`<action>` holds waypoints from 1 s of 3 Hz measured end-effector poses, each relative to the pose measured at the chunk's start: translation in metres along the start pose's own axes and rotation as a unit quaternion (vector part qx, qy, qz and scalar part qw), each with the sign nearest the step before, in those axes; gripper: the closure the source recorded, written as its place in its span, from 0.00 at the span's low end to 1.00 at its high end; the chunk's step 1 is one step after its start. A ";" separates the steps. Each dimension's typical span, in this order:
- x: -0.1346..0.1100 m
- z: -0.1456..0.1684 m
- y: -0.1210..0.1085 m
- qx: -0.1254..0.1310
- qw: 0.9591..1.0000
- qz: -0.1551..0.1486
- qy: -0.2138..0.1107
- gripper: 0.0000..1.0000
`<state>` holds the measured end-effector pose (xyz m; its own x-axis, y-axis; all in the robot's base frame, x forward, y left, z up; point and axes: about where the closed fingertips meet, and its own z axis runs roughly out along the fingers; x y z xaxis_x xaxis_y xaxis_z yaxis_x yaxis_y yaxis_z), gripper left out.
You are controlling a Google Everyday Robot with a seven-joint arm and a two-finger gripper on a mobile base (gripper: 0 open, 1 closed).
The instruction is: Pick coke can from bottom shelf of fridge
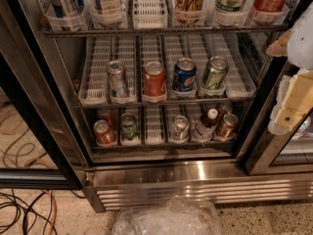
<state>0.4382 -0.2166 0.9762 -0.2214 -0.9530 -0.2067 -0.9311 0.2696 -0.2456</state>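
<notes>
The fridge (195,182) stands open in front of me. Its bottom shelf (154,131) is dim, with white slatted lanes. The coke can (103,132), small and red with a silver top, stands at the front of the far-left lane, with another red can (104,115) right behind it. My gripper (286,77) is at the right edge of the view, outside the fridge by the right door frame, well to the right of and above the coke can. Its cream fingers (293,102) stand apart with nothing between them.
The bottom shelf also holds a green can (128,126), a silver can (179,128), a small bottle (205,126) and a copper-brown can (227,125). The rack above holds silver, orange-red (154,80), blue and green cans. A clear plastic bag (166,219) and cables (24,209) lie on the floor.
</notes>
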 end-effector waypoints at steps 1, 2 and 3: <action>0.000 0.000 0.000 0.000 1.000 0.000 0.000 0.00; -0.010 0.008 0.002 0.005 1.000 0.011 -0.023 0.00; -0.031 0.044 0.018 -0.013 0.995 0.047 -0.087 0.00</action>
<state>0.4408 -0.1759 0.9368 -0.2567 -0.8850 -0.3884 -0.9165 0.3505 -0.1929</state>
